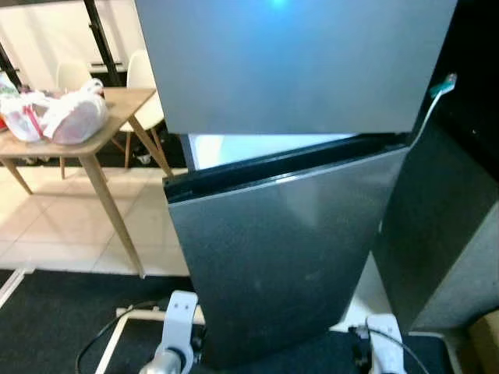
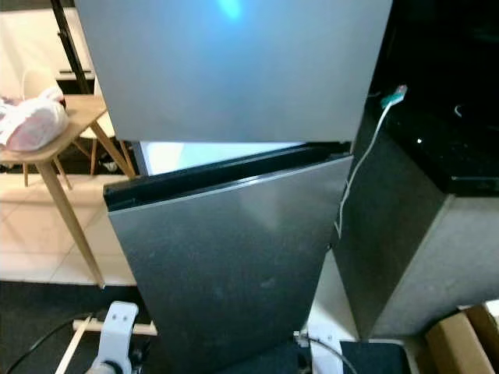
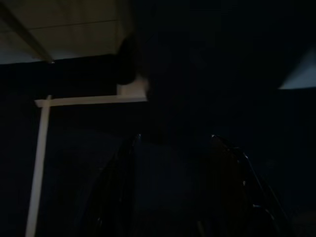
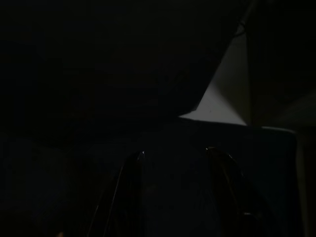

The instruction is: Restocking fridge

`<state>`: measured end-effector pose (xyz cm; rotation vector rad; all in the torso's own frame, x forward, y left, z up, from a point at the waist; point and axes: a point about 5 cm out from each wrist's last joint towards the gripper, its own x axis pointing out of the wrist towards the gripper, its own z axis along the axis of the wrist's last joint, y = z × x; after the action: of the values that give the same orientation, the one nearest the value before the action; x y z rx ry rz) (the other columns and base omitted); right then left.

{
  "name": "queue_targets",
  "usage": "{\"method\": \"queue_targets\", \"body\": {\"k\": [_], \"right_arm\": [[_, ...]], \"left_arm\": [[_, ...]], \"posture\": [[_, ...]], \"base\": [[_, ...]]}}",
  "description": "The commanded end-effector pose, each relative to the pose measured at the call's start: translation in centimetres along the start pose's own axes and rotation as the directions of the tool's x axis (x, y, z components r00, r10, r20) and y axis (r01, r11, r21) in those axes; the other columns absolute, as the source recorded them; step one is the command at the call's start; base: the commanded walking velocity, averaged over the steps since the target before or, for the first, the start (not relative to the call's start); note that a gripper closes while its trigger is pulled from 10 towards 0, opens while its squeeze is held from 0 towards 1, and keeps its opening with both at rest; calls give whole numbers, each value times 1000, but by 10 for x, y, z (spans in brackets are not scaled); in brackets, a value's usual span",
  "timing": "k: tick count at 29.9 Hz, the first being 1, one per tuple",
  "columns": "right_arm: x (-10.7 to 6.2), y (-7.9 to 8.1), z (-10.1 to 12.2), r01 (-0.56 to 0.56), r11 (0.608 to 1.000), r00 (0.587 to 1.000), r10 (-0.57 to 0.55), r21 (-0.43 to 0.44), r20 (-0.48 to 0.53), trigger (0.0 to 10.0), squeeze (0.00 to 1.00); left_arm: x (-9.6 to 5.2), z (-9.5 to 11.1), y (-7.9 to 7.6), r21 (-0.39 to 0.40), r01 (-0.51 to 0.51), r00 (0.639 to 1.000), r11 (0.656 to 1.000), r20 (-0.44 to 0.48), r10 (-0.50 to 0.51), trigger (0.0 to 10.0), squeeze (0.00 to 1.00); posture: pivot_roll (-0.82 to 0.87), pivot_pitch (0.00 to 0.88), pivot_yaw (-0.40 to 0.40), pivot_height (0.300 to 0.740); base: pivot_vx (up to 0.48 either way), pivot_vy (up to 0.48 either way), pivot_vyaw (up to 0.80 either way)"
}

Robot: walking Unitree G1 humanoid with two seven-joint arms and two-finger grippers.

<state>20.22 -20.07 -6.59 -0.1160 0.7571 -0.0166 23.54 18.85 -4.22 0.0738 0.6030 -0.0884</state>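
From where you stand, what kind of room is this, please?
Probably a home kitchen or dining area. A tall grey fridge stands close ahead, its lower door ajar. To the left, a wooden table holds plastic grocery bags, with white chairs behind on a tiled floor.

Fridge door [image 1: 288, 249] ajar; gap seemingly narrow

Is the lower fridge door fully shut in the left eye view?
No, the lower fridge door stands ajar, its left side swung out, with the lit white inside showing above its top edge.

wooden table [image 1: 117, 100] (bags [image 1: 74, 117] atop), white chair [image 1: 144, 78]
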Motion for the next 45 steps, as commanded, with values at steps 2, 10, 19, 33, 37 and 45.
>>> {"method": "queue_targets", "body": {"k": [2,10,19,33,37,45], "right_arm": [[0,0,0,3,1000,1000,-3,3,3,10000,0],[0,-1,0,6,1000,1000,-6,6,3,10000,0],[0,-3,0,8,1000,1000,-8,6,0,10000,0],[0,-3,2,12,1000,1000,-12,2,4,10000,0],[1,-4,3,14,1000,1000,-14,0,6,10000,0],[0,-2,2,12,1000,1000,-12,2,9,10000,0]], "left_arm": [[-1,-4,0,-3,-2,1000,1000,-14,2,10000,0],[0,-2,-11,99,92,996,991,1,-92,10000,0],[0,1,-34,289,248,966,925,-3,-258,10000,0],[15,44,-30,489,254,949,834,39,-312,10000,0],[19,64,-11,476,167,968,863,90,-236,10000,0],[16,135,44,455,-215,923,864,385,26,10000,0]], "posture": [[-64,17,60,740],[-65,21,57,740],[-63,25,56,740],[-66,27,56,740],[-65,26,58,740],[-69,28,57,740]], "base": [[247,0,0],[124,0,0],[0,0,0],[0,0,0],[0,0,0],[0,0,0]]}}
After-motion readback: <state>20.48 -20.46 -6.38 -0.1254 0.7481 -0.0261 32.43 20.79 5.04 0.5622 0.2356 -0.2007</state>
